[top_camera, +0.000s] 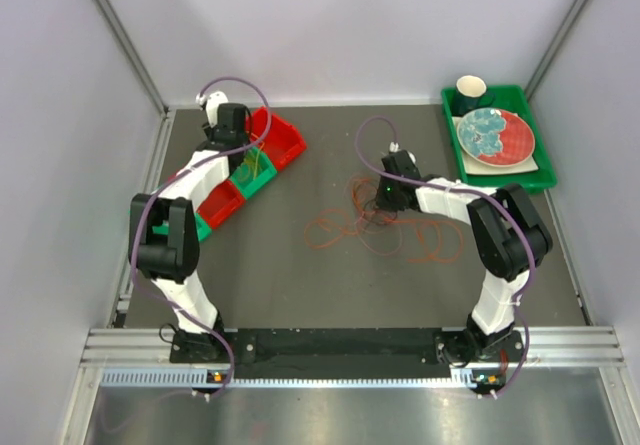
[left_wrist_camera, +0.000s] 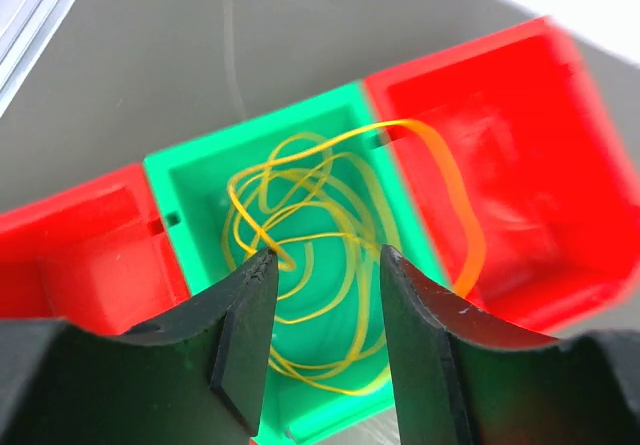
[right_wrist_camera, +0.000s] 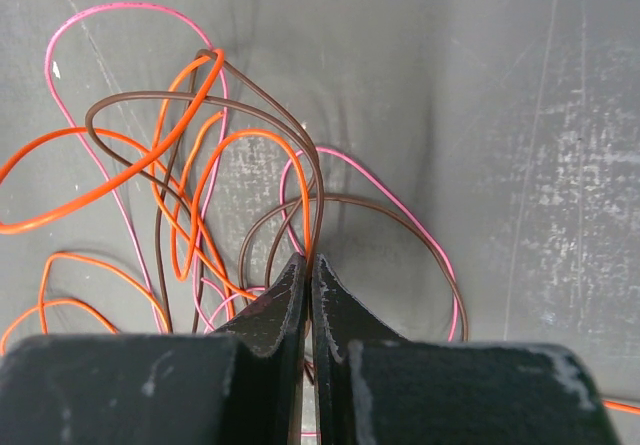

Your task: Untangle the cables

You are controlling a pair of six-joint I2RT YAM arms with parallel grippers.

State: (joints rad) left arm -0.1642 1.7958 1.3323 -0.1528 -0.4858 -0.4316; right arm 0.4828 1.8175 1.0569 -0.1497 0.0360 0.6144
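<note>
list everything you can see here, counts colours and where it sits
tangled cables: several, orange, brown and pink, centre of table
yellow cable: one, yellow, coiled in green bin, one loop over its red neighbour
bins: a row, red and green, table's left
tray: one, green, far right corner
plate: one, red and teal, in tray
cup: one, dark, in tray
left gripper: one, black, open above green bin
right gripper: one, black, shut on tangled cables

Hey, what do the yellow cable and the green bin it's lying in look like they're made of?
The yellow cable looks like plastic-sheathed cord: smooth, slightly translucent, holding springy loops. The green bin seems to be moulded hard plastic: glossy highlights, crisp straight walls.
</note>
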